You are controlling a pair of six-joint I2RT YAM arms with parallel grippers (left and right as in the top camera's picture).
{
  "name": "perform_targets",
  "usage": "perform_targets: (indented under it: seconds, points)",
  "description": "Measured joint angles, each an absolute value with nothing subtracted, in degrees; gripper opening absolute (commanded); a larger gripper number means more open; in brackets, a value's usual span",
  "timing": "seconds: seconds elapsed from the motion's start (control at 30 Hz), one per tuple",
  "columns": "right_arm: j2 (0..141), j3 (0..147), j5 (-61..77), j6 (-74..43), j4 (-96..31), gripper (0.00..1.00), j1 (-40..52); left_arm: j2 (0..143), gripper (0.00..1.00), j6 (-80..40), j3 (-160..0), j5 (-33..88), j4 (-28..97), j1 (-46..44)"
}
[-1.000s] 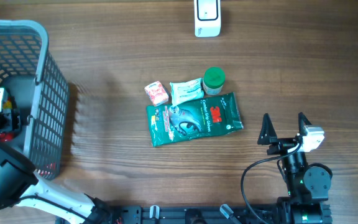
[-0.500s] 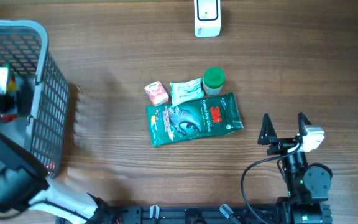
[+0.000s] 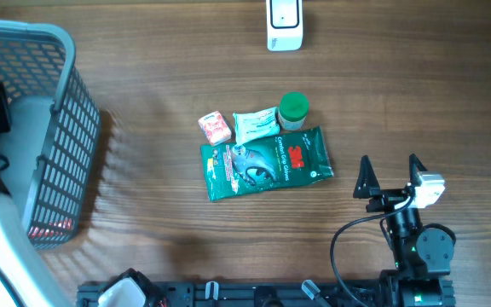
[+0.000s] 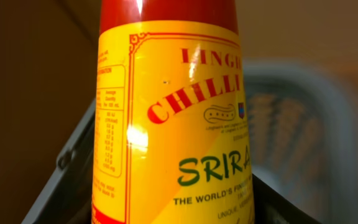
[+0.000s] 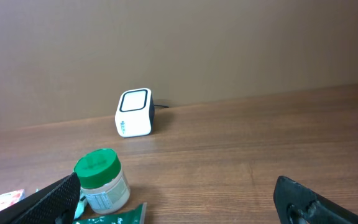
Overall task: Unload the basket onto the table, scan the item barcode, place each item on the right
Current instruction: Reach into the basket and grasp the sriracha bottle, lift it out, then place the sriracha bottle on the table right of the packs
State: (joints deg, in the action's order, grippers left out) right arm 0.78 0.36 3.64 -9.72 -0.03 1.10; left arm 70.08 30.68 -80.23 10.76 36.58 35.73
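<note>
Left gripper [image 4: 173, 208]: is pinching a chilli sauce bottle [image 4: 166, 112], with a dark finger showing on each side of its lower body in the left wrist view.
Chilli sauce bottle: is standing upright in the grip, showing a red top above a yellow label with red and green lettering; the overhead view is catching only a yellow sliver of it at the far left edge, over the basket [image 3: 58, 153].
Basket: is sitting at the left end of the worktop [image 3: 186, 68], appearing blurred behind the bottle in the left wrist view.
Right gripper [image 3: 389, 162]: is holding its fingers spread wide with nothing between them, hovering over bare wood to the right of the green packet [image 3: 267, 162].
Scanner [image 3: 284, 24]: is standing at the far edge of the worktop, well apart from the bottle.
Other items: a green-lidded jar [image 3: 293, 110], a white sachet [image 3: 255, 124] and a small pink packet [image 3: 215, 127] are lying in a row just beyond the green packet.
</note>
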Motion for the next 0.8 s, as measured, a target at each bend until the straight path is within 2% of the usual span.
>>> perform_targets:
  seconds: [0.07, 0.23, 0.37, 0.53, 0.67, 0.8]
  points:
    - [0.78, 0.34, 3.64, -9.72, -0.03, 1.0, 1.1, 66.19, 0.56, 28.38, -80.23, 15.38, 36.47, 35.31]
    - [0.78, 0.36, 3.64, -9.72, -0.03, 1.0, 1.1, 60.84, 0.55, 23.9, -80.23, 28.67, 36.42, 27.59]
    - [0.78, 0.36, 3.64, -9.72, -0.03, 0.99, 1.1, 61.71, 0.52, 22.06, -80.23, 34.26, 37.15, 13.93]
    - [0.8, 0.36, 3.64, -9.72, -0.03, 1.0, 1.1, 68.58, 0.52, 21.21, -80.29, 35.79, 33.65, -8.91]
    - [0.78, 0.36, 3.66, -9.72, -0.03, 1.0, 1.1, 79.18, 0.52, 20.32, -80.29, 33.74, 28.91, -23.86]
    - [0.82, 0.36, 3.66, -9.72, 0.01, 1.0, 1.1, 92.68, 0.53, 13.17, -80.25, 31.53, 19.05, -33.36]
